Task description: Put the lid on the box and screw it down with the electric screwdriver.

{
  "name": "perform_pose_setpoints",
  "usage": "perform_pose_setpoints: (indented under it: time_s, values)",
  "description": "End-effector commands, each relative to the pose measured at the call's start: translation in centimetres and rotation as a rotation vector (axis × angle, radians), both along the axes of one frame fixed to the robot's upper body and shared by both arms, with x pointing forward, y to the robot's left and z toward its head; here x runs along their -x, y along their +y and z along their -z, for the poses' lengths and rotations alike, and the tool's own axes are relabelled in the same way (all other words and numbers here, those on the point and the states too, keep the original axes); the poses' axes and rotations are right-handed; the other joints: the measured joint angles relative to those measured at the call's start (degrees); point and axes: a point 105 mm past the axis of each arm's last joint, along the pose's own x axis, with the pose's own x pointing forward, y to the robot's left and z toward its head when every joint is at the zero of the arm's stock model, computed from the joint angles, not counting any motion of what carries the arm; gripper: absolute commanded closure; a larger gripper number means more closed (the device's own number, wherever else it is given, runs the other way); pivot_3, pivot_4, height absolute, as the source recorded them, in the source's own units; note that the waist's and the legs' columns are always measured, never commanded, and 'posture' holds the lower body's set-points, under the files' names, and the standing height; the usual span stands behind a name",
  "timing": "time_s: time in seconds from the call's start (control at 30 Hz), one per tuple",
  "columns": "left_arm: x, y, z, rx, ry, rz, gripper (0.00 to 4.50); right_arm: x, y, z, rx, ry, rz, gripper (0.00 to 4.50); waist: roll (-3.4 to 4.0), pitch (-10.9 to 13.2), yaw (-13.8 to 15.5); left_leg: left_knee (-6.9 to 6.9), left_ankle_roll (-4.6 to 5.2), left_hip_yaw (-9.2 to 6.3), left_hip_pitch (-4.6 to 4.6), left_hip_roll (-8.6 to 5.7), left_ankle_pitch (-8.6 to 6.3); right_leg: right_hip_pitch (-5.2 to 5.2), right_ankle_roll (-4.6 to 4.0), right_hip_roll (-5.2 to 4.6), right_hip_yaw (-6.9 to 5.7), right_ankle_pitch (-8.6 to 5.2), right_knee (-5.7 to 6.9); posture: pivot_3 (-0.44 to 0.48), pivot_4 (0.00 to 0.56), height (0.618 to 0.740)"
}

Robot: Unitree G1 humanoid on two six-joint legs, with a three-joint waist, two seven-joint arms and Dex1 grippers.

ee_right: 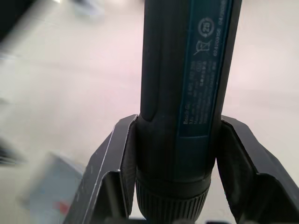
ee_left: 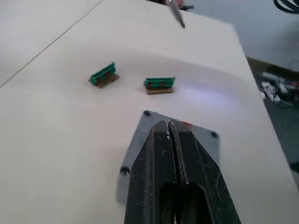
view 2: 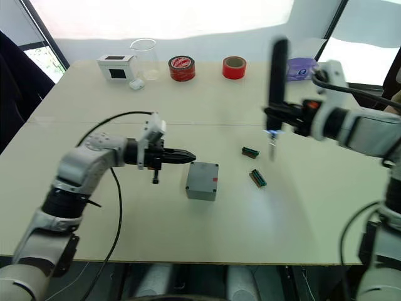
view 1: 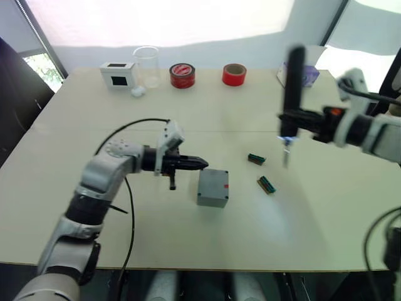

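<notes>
The grey box stands mid-table with a small red mark on its side. Its flat grey lid rests on top, with screw holes at the corners. My left gripper is shut and empty, its tips just left of the box's upper edge and hovering over the lid. My right gripper is shut on the electric screwdriver, a black cylinder held upright. Its metal bit points down with a small light lit near the tip, above the table to the right of the box.
Two small green connector pieces lie right of the box, below the screwdriver's bit. Along the far edge stand a white box with a black face, a clear beaker, two red tape rolls and a purple tissue box.
</notes>
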Motion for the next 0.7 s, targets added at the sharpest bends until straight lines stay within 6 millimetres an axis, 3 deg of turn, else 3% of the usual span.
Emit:
perform_pose_setpoints:
  time_s: [0.03,0.2,0.33,0.7]
  values:
    - [2.2,-1.5,-0.7,-0.005,-0.033,0.145,4.50,1.1,-1.0,0.9,0.007,0.097,0.002,2.67,0.14,0.10,-0.56,-0.02,0.08,0.01,0.01,0.01,-0.04,0.00,0.01,0.03,0.00,0.00,0.02,0.000,0.150,0.740]
    - [2.9,-1.9,0.0,-0.029,-0.029,0.183,4.50,1.1,-1.6,2.3,-0.014,0.177,0.028,2.67,0.35,0.24,-0.79,-0.02,0.10,0.15,0.15,0.10,-0.03,0.03,0.07,0.30,0.04,0.03,0.11,0.000,0.150,0.740]
    - [3.4,-2.8,1.5,-0.060,-0.036,0.192,4.50,0.7,-2.0,5.0,0.005,0.290,0.068,2.67,0.33,0.25,-0.65,-0.01,0.11,0.18,0.27,0.17,-0.03,0.13,0.08,0.46,0.08,0.03,0.10,0.000,0.150,0.740]
    - [3.3,-2.0,2.3,-0.095,-0.026,0.129,4.50,-0.3,-1.4,7.5,0.034,0.347,0.054,2.67,0.28,0.29,-0.58,0.04,0.11,0.18,0.27,0.17,-0.03,0.14,0.13,0.50,0.11,0.06,0.12,0.000,0.150,0.740]
